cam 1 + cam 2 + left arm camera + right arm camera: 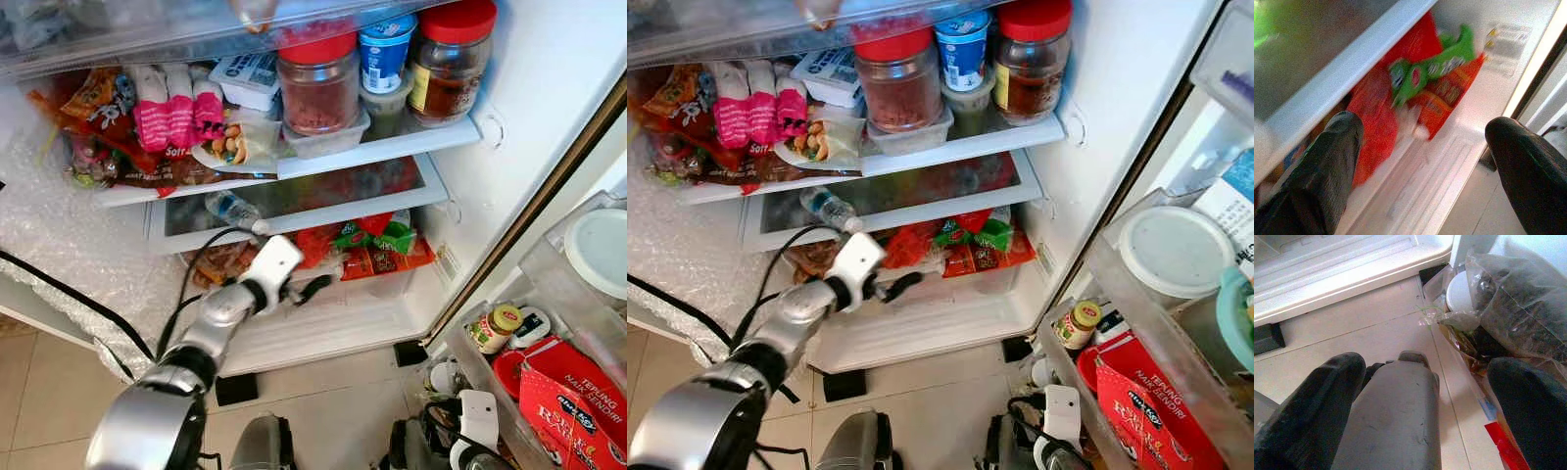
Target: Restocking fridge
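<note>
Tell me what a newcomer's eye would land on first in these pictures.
First, the open fridge: two red-lidded jars and a blue-topped yogurt tub crowd the right of a shelf, with pink snack packs to their left. Below, the left gripper reaches with open fingers into the bottom compartment toward red and green packets. At right, the door bin holds a red box and a small yellow-capped jar.

- Fridge interior [549,59] is bright, white walls nearly blown out toward 1 o'clock.
- Head views are sharp enough.
- Left wrist view is smeared; the snack packets [1435,83] are soft.
- Floor tiles [1376,333] evenly lit, soft shadows.
</note>
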{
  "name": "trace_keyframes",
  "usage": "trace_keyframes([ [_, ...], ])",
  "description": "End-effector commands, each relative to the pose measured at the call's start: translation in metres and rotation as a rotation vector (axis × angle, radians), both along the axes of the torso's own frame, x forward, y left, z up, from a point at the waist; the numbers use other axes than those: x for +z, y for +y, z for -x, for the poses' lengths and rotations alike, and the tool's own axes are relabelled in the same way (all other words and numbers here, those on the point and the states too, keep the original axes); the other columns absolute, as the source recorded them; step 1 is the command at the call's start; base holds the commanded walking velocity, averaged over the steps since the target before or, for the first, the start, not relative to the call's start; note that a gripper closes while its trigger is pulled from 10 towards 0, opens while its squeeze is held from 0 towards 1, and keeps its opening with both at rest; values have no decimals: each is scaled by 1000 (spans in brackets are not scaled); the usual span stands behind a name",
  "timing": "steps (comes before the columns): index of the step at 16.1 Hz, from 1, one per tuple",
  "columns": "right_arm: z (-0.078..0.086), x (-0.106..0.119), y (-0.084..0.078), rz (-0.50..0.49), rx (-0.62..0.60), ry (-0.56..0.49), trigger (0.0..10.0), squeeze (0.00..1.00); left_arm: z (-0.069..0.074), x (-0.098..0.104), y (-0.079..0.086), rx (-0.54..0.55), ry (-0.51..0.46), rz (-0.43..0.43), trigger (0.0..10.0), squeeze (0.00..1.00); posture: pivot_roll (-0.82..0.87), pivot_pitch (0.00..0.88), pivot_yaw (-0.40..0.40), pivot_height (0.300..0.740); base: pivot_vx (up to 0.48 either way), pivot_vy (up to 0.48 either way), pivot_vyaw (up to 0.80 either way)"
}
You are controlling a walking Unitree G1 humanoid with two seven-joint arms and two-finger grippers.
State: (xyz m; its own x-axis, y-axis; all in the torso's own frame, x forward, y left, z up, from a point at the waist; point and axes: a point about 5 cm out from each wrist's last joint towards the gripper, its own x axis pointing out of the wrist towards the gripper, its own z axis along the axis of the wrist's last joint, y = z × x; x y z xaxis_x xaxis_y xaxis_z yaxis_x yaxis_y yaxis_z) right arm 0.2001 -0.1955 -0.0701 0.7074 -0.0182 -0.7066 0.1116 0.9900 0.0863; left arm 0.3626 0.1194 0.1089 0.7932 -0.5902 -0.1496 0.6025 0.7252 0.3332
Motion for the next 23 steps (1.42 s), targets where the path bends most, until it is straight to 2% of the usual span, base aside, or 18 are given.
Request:
trace_keyframes([
  [1, 55, -29, 8, -47, -18, 225, 10000, 0, 3, -9, 9, 41, 40, 1, 10000, 0, -54, 229, 77, 645, 0, 0, 0],
  [3, 55, -29, 7, -45, -16, 225, 10000, 0, -3, -2, 15, 132, 16, 32, 10000, 0, -53, 220, 77, 645, 0, 0, 0],
  [6, 54, -29, 8, -45, -17, 223, 10000, 0, -13, 10, 27, 265, -38, 4, 10000, 0, -56, 221, 76, 645, 0, 0, 0],
  [8, 52, -28, 8, -46, -20, 220, 10000, 0, -19, 20, 40, 375, -72, 34, 10000, 0, -58, 223, 78, 645, 0, 0, 0],
  [10, 51, -28, 8, -47, -22, 219, 10000, 0, -20, 23, 45, 416, -86, 25, 10000, 0, -57, 222, 79, 645, 0, 0, 0],
  [12, 50, -27, 8, -47, -23, 218, 10000, 0, -19, 23, 37, 349, -74, 68, 10000, 0, -53, 219, 80, 645, 0, 0, 0],
  [14, 48, -27, 8, -47, -25, 216, 10000, 0, -13, 25, 15, 215, -102, 168, 10000, 0, -47, 210, 85, 645, 0, 0, 0],
  [16, 46, -26, 9, -47, -25, 213, 10000, 0, -5, 17, 11, 230, -129, 214, 10000, 0, -40, 205, 87, 645, 0, 0, 0],
  [18, 44, -25, 9, -48, -19, 209, 10000, 0, 8, 1, 17, 324, -141, 269, 10000, 0, -23, 200, 86, 645, 0, 0, 0],
  [21, 39, -23, 9, -48, -13, 202, 10000, 0, 21, -18, 29, 444, -141, 235, 10000, 0, -15, 188, 89, 645, 0, 0, 0],
  [22, 38, -23, 9, -46, -12, 198, 10000, 0, 24, -22, 38, 514, -147, 233, 10000, 0, -8, 174, 87, 645, 0, 0, 0],
  [23, 34, -21, 9, -42, -6, 194, 10000, 0, 28, -26, 49, 600, -173, 197, 10000, 0, -2, 159, 84, 645, 0, 0, 0],
])
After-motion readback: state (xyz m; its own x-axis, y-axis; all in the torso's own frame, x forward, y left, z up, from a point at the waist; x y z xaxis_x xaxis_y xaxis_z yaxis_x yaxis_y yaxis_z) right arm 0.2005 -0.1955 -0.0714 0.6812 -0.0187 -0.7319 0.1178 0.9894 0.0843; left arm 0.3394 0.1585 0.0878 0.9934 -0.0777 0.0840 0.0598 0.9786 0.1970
